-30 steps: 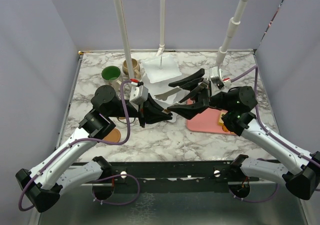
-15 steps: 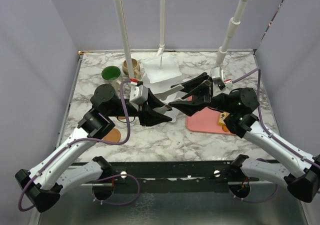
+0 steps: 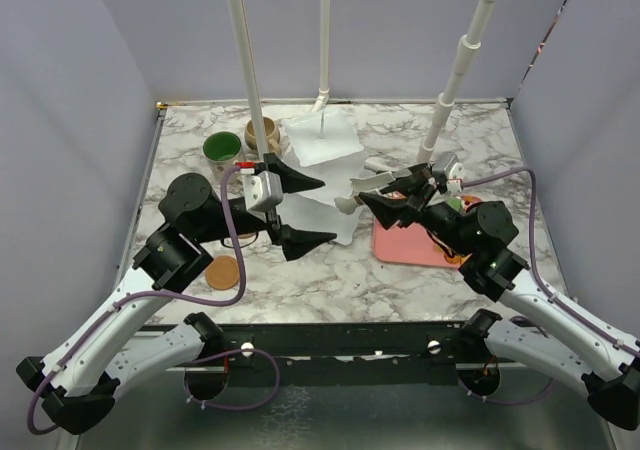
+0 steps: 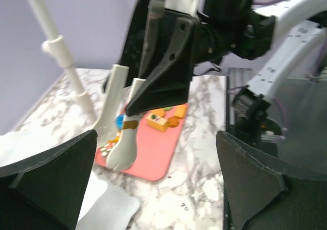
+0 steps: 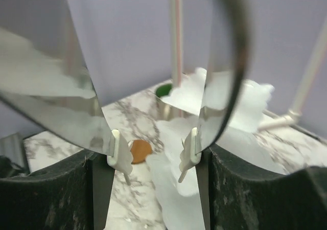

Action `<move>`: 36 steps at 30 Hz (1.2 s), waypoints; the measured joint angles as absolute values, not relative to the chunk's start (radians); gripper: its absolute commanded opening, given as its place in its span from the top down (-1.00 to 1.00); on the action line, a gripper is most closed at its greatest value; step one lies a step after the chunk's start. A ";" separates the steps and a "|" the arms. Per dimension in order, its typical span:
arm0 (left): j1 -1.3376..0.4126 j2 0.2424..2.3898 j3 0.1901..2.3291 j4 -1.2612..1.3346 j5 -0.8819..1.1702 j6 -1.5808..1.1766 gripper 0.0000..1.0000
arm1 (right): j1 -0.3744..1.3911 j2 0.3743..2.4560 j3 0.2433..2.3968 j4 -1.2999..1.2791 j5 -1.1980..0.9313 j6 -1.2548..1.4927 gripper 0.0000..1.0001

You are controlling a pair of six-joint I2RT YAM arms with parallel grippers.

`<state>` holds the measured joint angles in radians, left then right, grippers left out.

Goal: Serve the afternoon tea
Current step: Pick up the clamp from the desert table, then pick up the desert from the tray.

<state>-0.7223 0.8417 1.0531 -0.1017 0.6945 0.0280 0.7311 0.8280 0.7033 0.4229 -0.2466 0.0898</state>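
Over the marble table [image 3: 300,270], the left gripper [image 3: 328,209] gapes wide at centre while the right gripper [image 3: 392,200] clamps tongs [image 3: 362,183] whose tips, swung low, could topple the tiered stand [image 3: 322,148].

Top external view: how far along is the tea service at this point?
Done: nothing served; the tiered stand plates look bare. In hand: the right gripper holds white-tipped tongs by the pink tray, where the toy pastries lie; the left gripper is open, empty. Left: pastries onto the stand, and the green-lined mug and beige mug, both off the coaster.
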 measured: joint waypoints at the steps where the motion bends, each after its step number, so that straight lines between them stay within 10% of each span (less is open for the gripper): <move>1: -0.722 0.836 1.053 -0.108 0.662 0.034 -0.98 | 0.731 0.815 0.684 0.411 -0.193 0.077 -0.20; 19: -0.722 0.818 1.053 -0.150 0.401 0.054 -0.98 | 0.729 0.897 0.434 0.525 0.668 -0.057 -0.25; 36: -0.722 0.819 1.053 -0.160 0.399 0.054 -0.98 | 0.581 1.167 0.419 0.742 0.872 0.001 -0.26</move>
<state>-0.7223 0.8192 1.0531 -0.1600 0.3992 0.0540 0.5812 1.1667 0.4194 0.7418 0.8719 0.0010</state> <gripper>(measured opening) 0.991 0.631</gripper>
